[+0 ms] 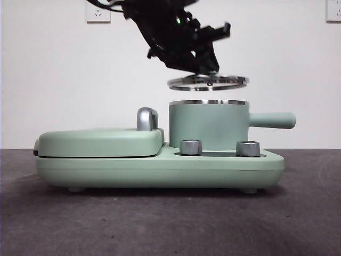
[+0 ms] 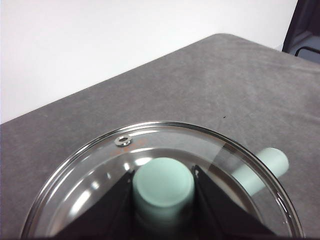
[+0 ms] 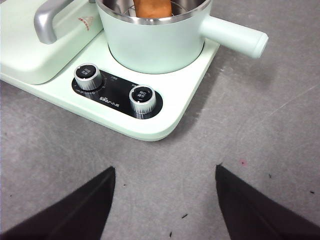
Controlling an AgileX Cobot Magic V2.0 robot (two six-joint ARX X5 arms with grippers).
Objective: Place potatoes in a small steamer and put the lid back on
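Left pincer (image 2: 163,192) clamps the lid's (image 1: 208,82) knob above the small steamer (image 1: 208,125), potato (image 3: 152,7) half-hidden.

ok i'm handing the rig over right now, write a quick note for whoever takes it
Left claw: shut on the lid's green knob, holding the lid in the air just above the small steamer, not touching it.
Right claw: open, holding nothing, over the table in front of the cooker's two dials.
Potato: already inside the small steamer.
Done: potato loaded, lid picked up and brought over the pot.
Left: lower the lid onto the chrome rim, release the knob.
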